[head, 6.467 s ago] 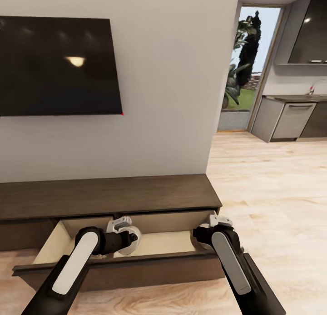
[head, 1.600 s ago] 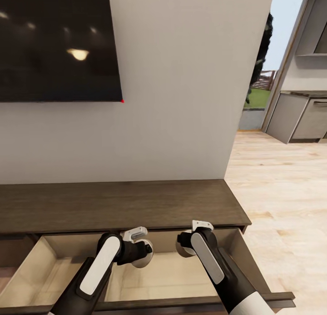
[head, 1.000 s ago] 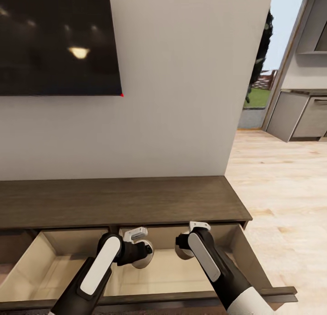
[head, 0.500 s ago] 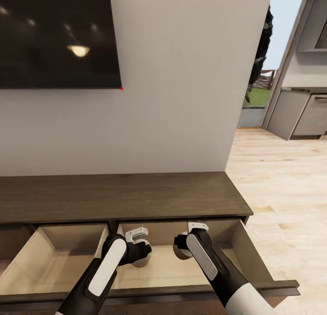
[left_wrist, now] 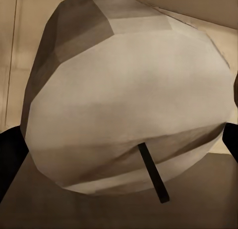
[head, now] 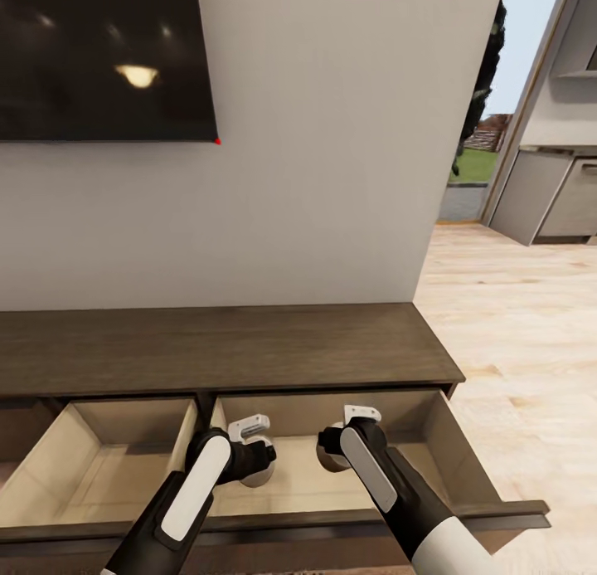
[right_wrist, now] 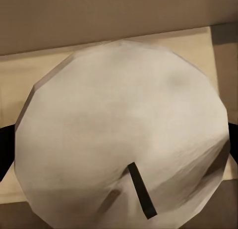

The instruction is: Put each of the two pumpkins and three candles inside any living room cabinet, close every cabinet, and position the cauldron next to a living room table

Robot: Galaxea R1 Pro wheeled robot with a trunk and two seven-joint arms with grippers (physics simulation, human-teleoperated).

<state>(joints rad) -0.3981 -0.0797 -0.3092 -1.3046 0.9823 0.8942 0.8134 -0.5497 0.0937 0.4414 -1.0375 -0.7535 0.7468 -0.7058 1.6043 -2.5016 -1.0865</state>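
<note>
Two short, stubby, pale grey-white candles are in my grip, one in each hand, both held over the open right-hand drawer of the long, low dark-brown wooden cabinet [head: 224, 347] that runs along the pale wall. From my head camera, my left gripper [head: 255, 457] is at the drawer's left part, just right of the divider between the two open drawers, with the left candle [head: 262, 471] showing as a pale round shape beside its dark wrist. My right gripper [head: 332, 449] is nearer the middle of the same drawer, and the right candle [head: 330, 452] peeks out pale at its left side. Both drawers are pulled out, showing pale beige insides [head: 116, 475]. In the left wrist view the left candle [left_wrist: 129, 105] sits large and close, faceted, with a thin dark wick, and my dark fingers [left_wrist: 10, 159] press against it at either edge, pinching it. In the right wrist view the right candle [right_wrist: 124, 140] shows its flat round end with a dark wick, my dark fingers [right_wrist: 6, 149] clamped on its two sides, the beige drawer floor behind it. Above the cabinet a large black flat screen [head: 99, 56] hangs on the wall. To the right, light wooden flooring [head: 514, 326] leads toward grey kitchen units [head: 551, 197].
</note>
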